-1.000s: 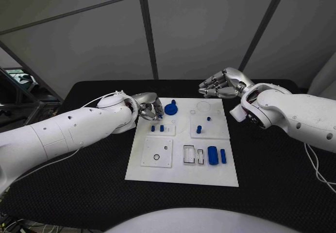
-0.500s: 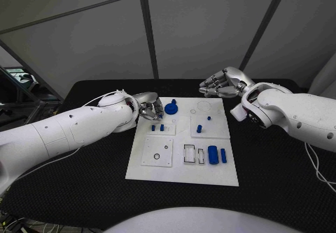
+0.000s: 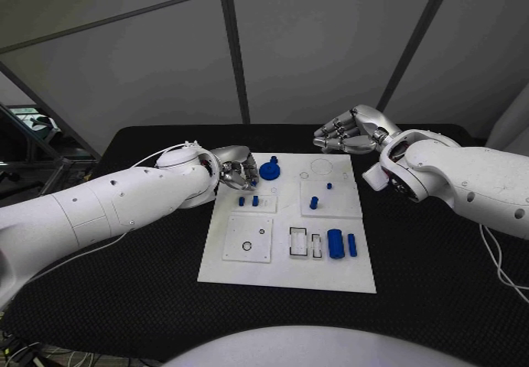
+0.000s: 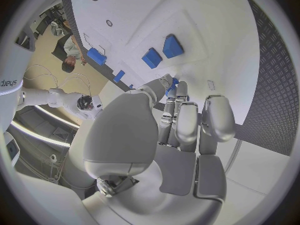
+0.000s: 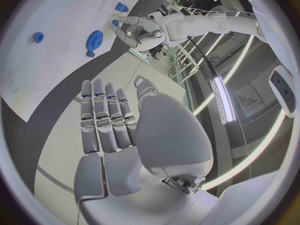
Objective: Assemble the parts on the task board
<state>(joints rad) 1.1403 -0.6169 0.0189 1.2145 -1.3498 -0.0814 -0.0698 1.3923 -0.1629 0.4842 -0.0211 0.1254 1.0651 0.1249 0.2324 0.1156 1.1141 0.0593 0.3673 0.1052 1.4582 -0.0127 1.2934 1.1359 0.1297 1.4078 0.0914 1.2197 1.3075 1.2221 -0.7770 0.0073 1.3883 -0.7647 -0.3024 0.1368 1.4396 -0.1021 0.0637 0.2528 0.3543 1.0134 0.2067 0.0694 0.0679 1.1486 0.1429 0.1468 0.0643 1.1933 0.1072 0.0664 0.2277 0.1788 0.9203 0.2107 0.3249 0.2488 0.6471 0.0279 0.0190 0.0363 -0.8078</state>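
Observation:
The white task board lies in the middle of the black table. A blue gear sits at its far left part, also seen in the right wrist view. My left hand hovers just left of the gear with its fingers curled in. In the left wrist view a small blue part shows pinched between the thumb and a fingertip of that hand. My right hand hangs above the board's far right corner, fingers apart and holding nothing.
Two small blue blocks stand close to the left hand, on its near side. A blue peg stands mid-board. A thick blue cylinder and a slim one lie beside empty slots. Black mat surrounds the board.
The left hand's fingers have moved slightly toward the gear. The gear, the other parts and the right hand stay where they were.

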